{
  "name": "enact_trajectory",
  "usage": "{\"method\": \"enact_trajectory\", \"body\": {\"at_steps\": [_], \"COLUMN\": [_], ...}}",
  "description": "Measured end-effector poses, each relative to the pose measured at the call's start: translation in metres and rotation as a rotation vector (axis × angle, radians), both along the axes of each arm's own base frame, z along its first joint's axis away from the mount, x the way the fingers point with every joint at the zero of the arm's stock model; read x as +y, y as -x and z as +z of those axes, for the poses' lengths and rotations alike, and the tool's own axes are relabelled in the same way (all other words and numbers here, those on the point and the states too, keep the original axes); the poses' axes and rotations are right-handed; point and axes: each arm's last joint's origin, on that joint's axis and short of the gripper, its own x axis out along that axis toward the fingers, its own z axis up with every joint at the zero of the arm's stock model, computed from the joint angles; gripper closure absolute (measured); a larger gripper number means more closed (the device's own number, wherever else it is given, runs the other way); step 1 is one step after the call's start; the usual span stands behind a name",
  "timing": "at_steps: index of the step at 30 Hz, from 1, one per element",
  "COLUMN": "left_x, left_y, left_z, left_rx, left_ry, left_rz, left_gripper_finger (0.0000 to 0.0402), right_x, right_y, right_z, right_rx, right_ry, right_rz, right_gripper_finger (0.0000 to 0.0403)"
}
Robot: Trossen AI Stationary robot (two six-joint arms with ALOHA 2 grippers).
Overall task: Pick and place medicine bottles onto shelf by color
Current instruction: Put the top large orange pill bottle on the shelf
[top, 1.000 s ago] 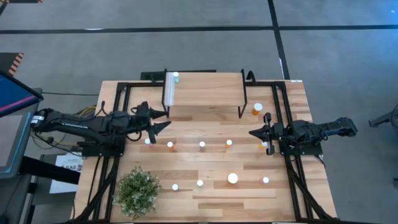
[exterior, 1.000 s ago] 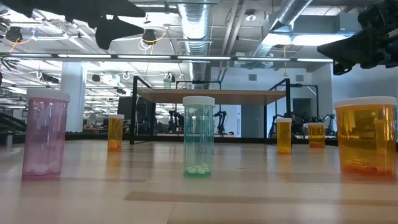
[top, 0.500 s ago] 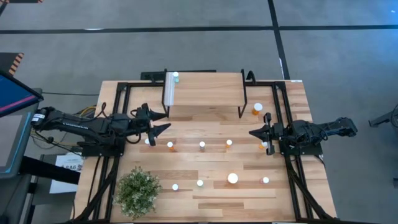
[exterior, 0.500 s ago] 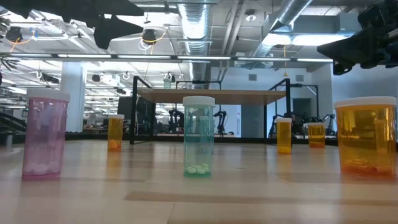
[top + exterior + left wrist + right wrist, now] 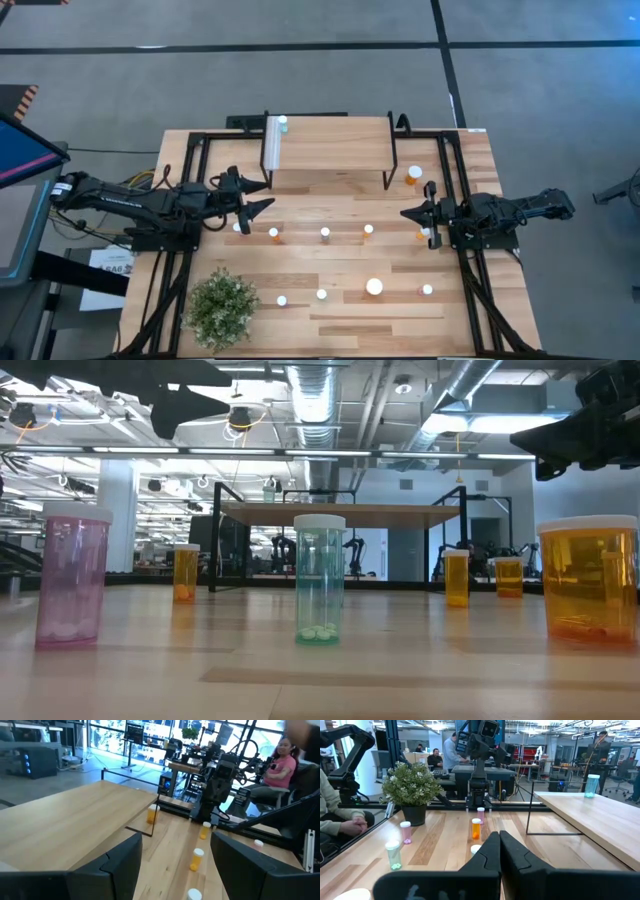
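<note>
A pale wood plank table (image 5: pixel 330 330) sits on a grey floor, crossed by black frame rails. The shelf (image 5: pixel 330 150) stands at its far edge, one blue-green bottle (image 5: pixel 283 122) on its left corner. The other medicine bottles (image 5: pixel 325 234) are scattered over the table, near a bushy plant (image 5: pixel 222 306). The left hand (image 5: pixel 262 194) hovers released and empty just left of the shelf; the right hand (image 5: pixel 408 213) hangs clenched, empty. Beyond lies an open workshop with ceiling ducts.

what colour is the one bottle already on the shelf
Pale blue-green with a white cap; clearest in the right wrist view, at the shelf's far end.
</note>
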Motion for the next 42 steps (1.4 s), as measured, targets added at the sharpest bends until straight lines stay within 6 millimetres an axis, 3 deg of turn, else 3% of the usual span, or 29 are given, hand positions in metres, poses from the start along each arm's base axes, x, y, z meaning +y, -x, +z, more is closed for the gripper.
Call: {"method": "enact_trajectory", "body": {"at_steps": [42], "left_x": [-0.0010], "left_y": [-0.0004], "left_z": [0.0008], "left_rx": [-0.010], "left_ry": [0.013], "left_rz": [-0.033], "left_gripper_finger": [0.0178], "right_x": [0.0000], "right_y": [0.0000], "right_z": [0.0000], "right_rx": [0.000], "right_ry": [0.004], "right_rz": [0.000], "right_gripper_finger": [0.0390]}}
